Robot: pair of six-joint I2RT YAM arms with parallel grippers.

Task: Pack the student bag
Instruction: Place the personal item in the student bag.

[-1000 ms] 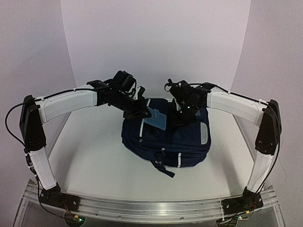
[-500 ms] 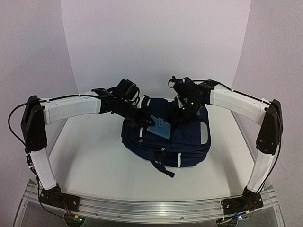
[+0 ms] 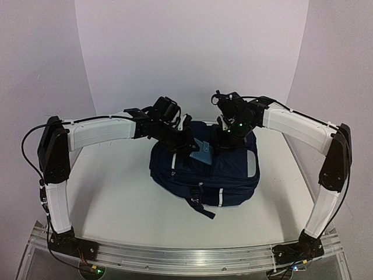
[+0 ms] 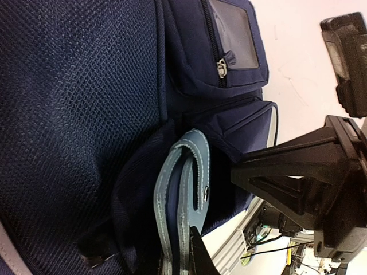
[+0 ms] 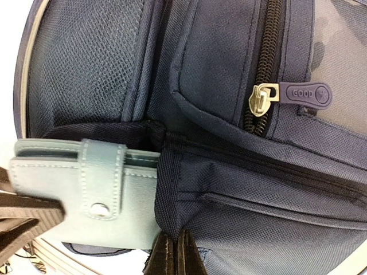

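Blue wallet (image 5: 74, 183) at student bag (image 3: 204, 175)

Clamping the wallet in the left gripper (image 3: 188, 144), fingers closed on it, right at the bag's open pocket (image 5: 114, 134). Pinching the pocket's navy edge in the right gripper (image 5: 171, 252), jaws closed tight. Lying mid-way across the table (image 3: 116, 198), beneath both grippers

1. Dark navy is recorded on the student bag (image 3: 224, 175); mesh weave, pale seam strips.
2. Pale grey-blue is noted on the wallet (image 5: 74, 183), with lighter stitching.
3. Brass slider and navy tab are seen on the zip pull (image 5: 287, 94).
4. White shells, black joints are observed on the left arm (image 3: 99, 131) and right arm (image 3: 294, 125).
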